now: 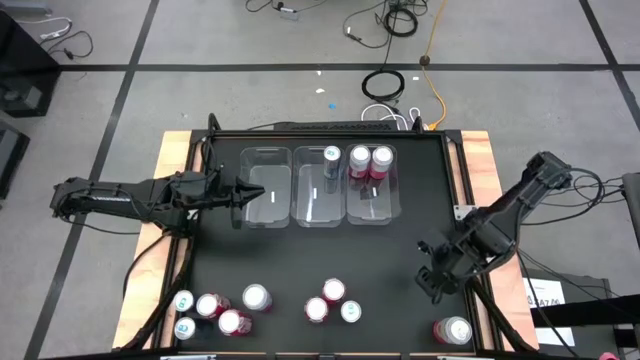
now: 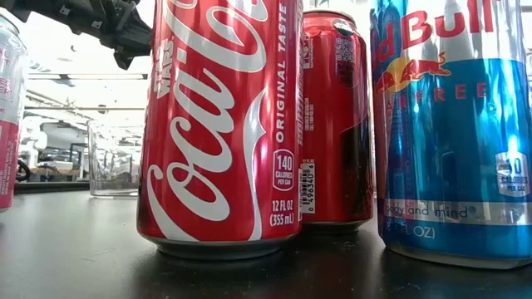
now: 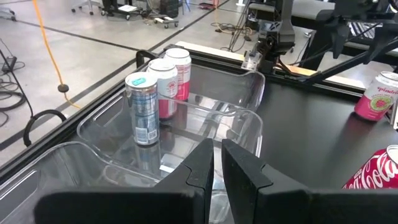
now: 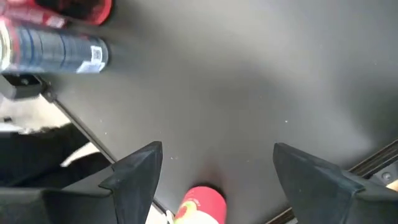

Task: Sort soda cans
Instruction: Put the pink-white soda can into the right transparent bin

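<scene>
My right tool (image 1: 437,280) hung above the near right part of the desk (image 1: 400,250) with its fingers spread wide and nothing between them. Through its wrist camera I saw a pink can (image 4: 200,205) standing just beyond the gap between the fingers, with bare black top all round it. From above, that can (image 1: 452,331) sat near the front right corner, close beside the tool but not touching it.

My left tool (image 1: 240,192) waited at the far left, fingers pressed together and empty, hovering at the edge of the left clear bin (image 1: 266,186). The middle bin (image 1: 319,190) held one blue can (image 1: 331,156), and the right bin (image 1: 372,190) held two pink cans (image 1: 369,160), all upright.

The rest of the cans stood unsorted along the front edge: a cluster at the front left (image 1: 215,310) and three near the middle (image 1: 332,301), red, pink and teal mixed.

I judged these cans to be rigid, smooth-walled and probably slippery, and thin enough to dent if squeezed hard. Whether they were full I could not tell, so I assumed some weight. The safest hold seemed to be across the body around mid-height, fingers on opposite sides, keeping the can upright. Gripping near the silver top risked tipping it; a light, centred squeeze looked best.
</scene>
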`<state>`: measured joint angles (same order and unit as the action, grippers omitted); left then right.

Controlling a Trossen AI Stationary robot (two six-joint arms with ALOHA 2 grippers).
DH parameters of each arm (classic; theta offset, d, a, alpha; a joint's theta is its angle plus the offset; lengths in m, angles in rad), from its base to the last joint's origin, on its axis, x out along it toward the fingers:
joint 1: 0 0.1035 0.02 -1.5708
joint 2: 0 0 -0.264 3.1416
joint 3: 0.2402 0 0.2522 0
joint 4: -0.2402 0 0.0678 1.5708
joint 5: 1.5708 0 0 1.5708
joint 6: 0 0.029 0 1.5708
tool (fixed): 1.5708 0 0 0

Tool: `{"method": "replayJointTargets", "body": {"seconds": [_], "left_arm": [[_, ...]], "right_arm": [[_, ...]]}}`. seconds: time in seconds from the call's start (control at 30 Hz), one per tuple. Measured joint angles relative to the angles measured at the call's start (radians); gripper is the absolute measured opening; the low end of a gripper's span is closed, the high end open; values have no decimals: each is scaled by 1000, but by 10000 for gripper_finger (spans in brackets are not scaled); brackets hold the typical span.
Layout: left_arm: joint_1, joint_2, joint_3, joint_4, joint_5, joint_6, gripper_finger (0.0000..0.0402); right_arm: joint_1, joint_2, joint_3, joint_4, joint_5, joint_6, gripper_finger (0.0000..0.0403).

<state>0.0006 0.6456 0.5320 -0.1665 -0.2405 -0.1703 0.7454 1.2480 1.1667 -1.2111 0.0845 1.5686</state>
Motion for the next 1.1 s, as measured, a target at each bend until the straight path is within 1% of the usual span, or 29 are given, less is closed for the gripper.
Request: {"method": "replayJointTargets", "body": {"seconds": [0.37,0.6,0.73,0.83,1.03,1.1], "left_arm": [[0,0,0,0,0,0,42],[0,0,0,0,0,0,42],[0,0,0,0,0,0,42],[0,0,0,0,0,-1,42],[0,0,0,0,0,-1,42],[0,0,0,0,0,-1,42]], "right_arm": [[9,0,0,-3,1,-44,297],[9,0,0,-2,32,-69,297],[9,0,0,-35,74,-42,303],[9,0,0,-65,73,-9,320],[9,0,0,-140,72,33,383],[9,0,0,-165,71,49,395]]}}
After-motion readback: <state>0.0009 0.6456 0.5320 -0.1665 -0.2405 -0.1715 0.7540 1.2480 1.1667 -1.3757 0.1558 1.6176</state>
